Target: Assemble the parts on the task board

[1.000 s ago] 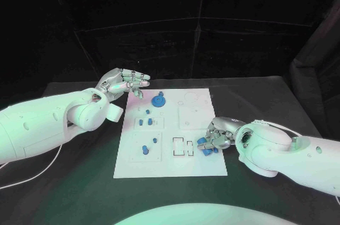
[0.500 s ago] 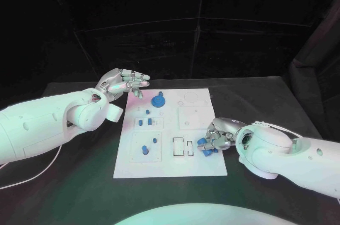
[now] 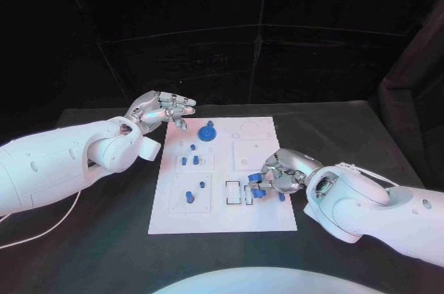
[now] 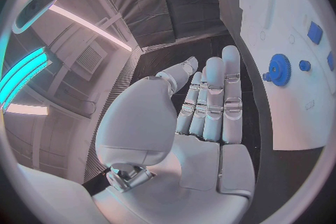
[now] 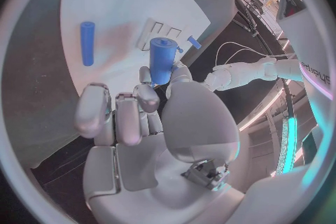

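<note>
The white task board [image 3: 222, 214] lies in the middle of the black table. My right hand [image 3: 282, 172] hovers over the board's right edge and pinches a blue cylinder [image 3: 255, 178] between thumb and finger; the cylinder [image 5: 162, 59] lies on its side in that grip. Beside the hand a blue peg [image 5: 87, 43] lies flat on the board. A blue gear [image 3: 207, 134] sits at the board's far end, and it is also seen as the gear [image 4: 279, 69] past my left hand. My left hand [image 3: 165, 109] hangs above the table off the board's far left corner, holding nothing, its fingers [image 4: 213, 101] stretched out.
Small blue pieces [image 3: 190, 160] stand in the board's left column, with two more [image 3: 188, 196] nearer me. Two rectangular slots [image 3: 239, 191] lie just left of the right hand. Black table surrounds the board on all sides.
My right hand has risen off the board's right edge with the blue cylinder and shifted a little farther away and to the left. The left hand has stayed put.
</note>
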Available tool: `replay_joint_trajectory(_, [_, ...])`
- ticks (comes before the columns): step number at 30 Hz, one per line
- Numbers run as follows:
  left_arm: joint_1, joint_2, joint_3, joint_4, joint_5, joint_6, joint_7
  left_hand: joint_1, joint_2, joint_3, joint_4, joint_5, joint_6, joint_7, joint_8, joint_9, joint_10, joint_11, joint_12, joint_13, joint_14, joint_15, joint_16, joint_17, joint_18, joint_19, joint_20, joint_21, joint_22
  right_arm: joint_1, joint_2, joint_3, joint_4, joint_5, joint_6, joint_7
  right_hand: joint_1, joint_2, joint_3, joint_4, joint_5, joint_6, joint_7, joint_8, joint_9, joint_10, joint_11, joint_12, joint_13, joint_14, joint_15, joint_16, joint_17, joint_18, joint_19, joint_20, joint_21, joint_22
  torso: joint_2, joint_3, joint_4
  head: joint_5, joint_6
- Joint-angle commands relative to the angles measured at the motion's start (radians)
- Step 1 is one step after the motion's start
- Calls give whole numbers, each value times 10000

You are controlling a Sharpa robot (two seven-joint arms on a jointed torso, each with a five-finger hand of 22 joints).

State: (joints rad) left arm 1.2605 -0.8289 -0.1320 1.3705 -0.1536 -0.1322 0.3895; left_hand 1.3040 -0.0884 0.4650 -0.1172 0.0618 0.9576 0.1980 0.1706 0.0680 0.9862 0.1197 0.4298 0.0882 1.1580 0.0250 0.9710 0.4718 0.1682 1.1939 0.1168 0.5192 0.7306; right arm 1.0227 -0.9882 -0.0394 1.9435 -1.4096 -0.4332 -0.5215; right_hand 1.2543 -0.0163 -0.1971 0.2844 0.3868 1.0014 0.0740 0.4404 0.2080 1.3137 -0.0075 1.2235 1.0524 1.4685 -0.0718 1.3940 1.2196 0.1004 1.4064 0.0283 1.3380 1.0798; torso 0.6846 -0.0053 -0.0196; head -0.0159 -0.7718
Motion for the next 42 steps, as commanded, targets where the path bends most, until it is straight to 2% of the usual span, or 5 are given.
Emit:
replay_joint_trajectory(1, [8, 8, 4, 14, 24, 129, 86, 21, 105, -12, -25, 9, -94, 3, 49, 3, -101, 0, 58, -13, -71, 32, 53, -10, 143, 22, 61, -64, -13, 16, 164, 6, -51, 460, -407, 336, -19, 98, -53, -3, 72, 22, -49, 66, 7, 62, -6, 27, 11, 478, -66, 44, 11, -116, 92, 4, 36, 18, 4, -13, -6, 31, -21])
replay_joint_trajectory(18, [11, -1, 4, 92, 24, 133, 43, 37, 107, -3, -43, 7, -102, 5, 57, 2, -112, 1, 70, -16, -77, 30, 58, -18, 143, 22, 58, -64, -15, 19, 1427, 5, -836, 1409, 1329, -823, -234, 259, -184, 37, -52, -6, -61, 94, 156, 16, -14, -80, -26, 450, -74, 2, -73, -123, 100, -12, 44, 46, 15, -14, -3, 127, -62])
replay_joint_trajectory(30, [13, 15, 5, 91, 24, 140, 36, 37, 107, -3, -43, 7, -102, 5, 57, 2, -112, 1, 70, -16, -77, 30, 58, -18, 143, 22, 58, -64, -15, 20, 1707, 5, -1045, 1554, 1232, -1056, -325, 307, -258, 34, -164, -17, -65, 106, 228, -7, -17, -130, -41, 443, -78, -3, -77, -125, 98, -15, 44, 57, -9, -9, -17, 154, -86])
replay_joint_trajectory(39, [14, 23, 5, 83, 24, 139, 32, 37, 107, -3, -43, 7, -102, 5, 57, 2, -112, 1, 70, -16, -77, 30, 58, -18, 143, 22, 58, -64, -15, 20, 1859, 4, -1267, 1322, 981, -1128, -1035, 300, -782, 44, -2431, -235, -27, 75, 536, -314, 20, -648, -468, 386, -49, -140, -287, -116, 59, 4, -19, -8, 4, -7, -11, 166, -43])
replay_joint_trajectory(42, [14, 15, 5, 83, 24, 134, 26, 37, 107, -3, -43, 7, -102, 5, 57, 2, -112, 1, 70, -16, -77, 30, 58, -18, 143, 22, 58, -64, -15, 20, 1879, 4, -1295, 1128, 828, -1138, -1800, -382, -491, 104, -3312, -436, 43, 28, 711, -619, 85, -1150, -945, 358, 7, -247, -420, -101, 19, 64, -88, -91, 7, -13, -11, 161, -42])
